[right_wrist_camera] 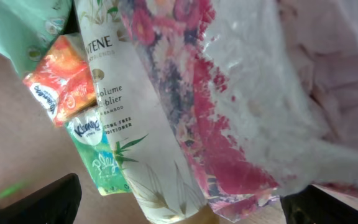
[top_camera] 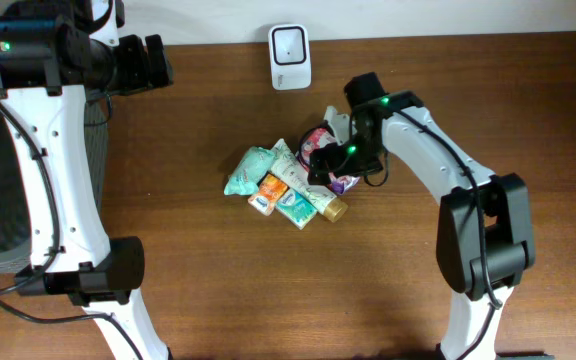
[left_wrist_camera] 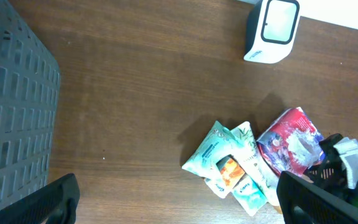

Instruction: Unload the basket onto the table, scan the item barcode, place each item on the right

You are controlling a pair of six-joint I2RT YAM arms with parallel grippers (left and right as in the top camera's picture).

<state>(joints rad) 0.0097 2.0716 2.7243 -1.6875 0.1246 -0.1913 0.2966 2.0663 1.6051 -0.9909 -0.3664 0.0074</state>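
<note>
**Asker:** What is hidden from you right now?

**Me:** Part of the red-and-white floral plastic pouch (right_wrist_camera: 241, 93). It fills my right wrist view so closely that its edges run out of frame. From overhead my own white right arm (top_camera: 418, 140) covers part of it (top_camera: 318, 138). I cannot make out a barcode on any face turned to my cameras. My right jaws stand wide open astride the pouch and the white Pantene tube (right_wrist_camera: 126, 124) beside it. Nothing is pinched between them, and I cannot tell whether they touch either one.

**Asker:** And the rest of the heap?

**Me:** The orange tissue pack (right_wrist_camera: 61, 87) and the green Kleenex pack (right_wrist_camera: 98, 149) lie against the tube. The mint-green packet (top_camera: 251, 172) is at the heap's left end. The heap sits mid-surface, with the pouch at its right end.

**Asker:** Your left side?

**Me:** My left jaws are spread wide too, holding nothing, up by the far-left edge.

**Asker:** Where is there room to move?

**Me:** Bare brown wooden surface (top_camera: 218, 280) lies between the heap and the white box-shaped scanner (top_camera: 290, 56) at the far edge. More of it stretches left toward the dark grey slatted plastic crate (left_wrist_camera: 11, 112), which is cut off by the frame.
</note>
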